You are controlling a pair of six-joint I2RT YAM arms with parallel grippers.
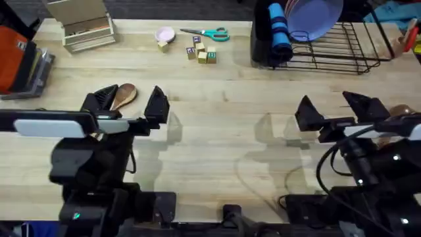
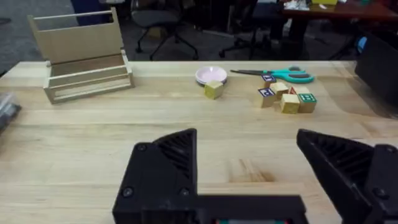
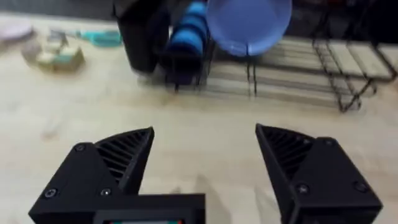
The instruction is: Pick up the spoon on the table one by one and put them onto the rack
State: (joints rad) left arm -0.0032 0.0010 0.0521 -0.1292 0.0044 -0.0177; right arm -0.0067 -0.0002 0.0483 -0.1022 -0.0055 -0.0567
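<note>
A wooden spoon lies on the table at the left, its round bowl showing between the two spread fingers of my left gripper, which is open and holds nothing. A darker reddish-brown spoon peeks out at the right edge, partly hidden by the right arm. My right gripper is open and empty, well in front of the black wire rack. The rack carries a lavender plate, a blue cup and a black holder. The left gripper faces bare tabletop.
Along the back edge stand a beige wooden tray, a pink dish, teal-handled scissors and several small blocks. An orange object sits at the far left edge. Chairs and desks stand beyond the table.
</note>
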